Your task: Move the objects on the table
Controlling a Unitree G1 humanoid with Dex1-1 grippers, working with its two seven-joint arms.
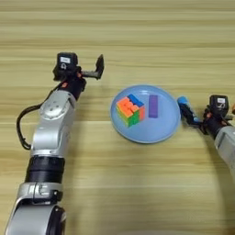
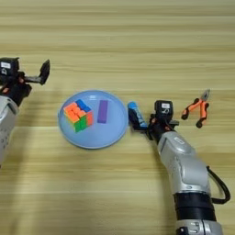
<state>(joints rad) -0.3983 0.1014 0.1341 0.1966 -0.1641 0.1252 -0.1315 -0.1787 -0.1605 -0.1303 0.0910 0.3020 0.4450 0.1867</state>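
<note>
The blue stick [image 2: 137,114] is seen at centre right of the frame, just beside the right rim of the blue plate [image 2: 117,133] and beside the open fingers of the right gripper [image 2: 138,123], its long axis running from upper left to lower right. The plate lies directly to the left of it, so the right arm is judged far the nearer. The left gripper [image 1: 97,69] is held at upper left, well apart from the plate, its fingers empty and wide open.
</note>
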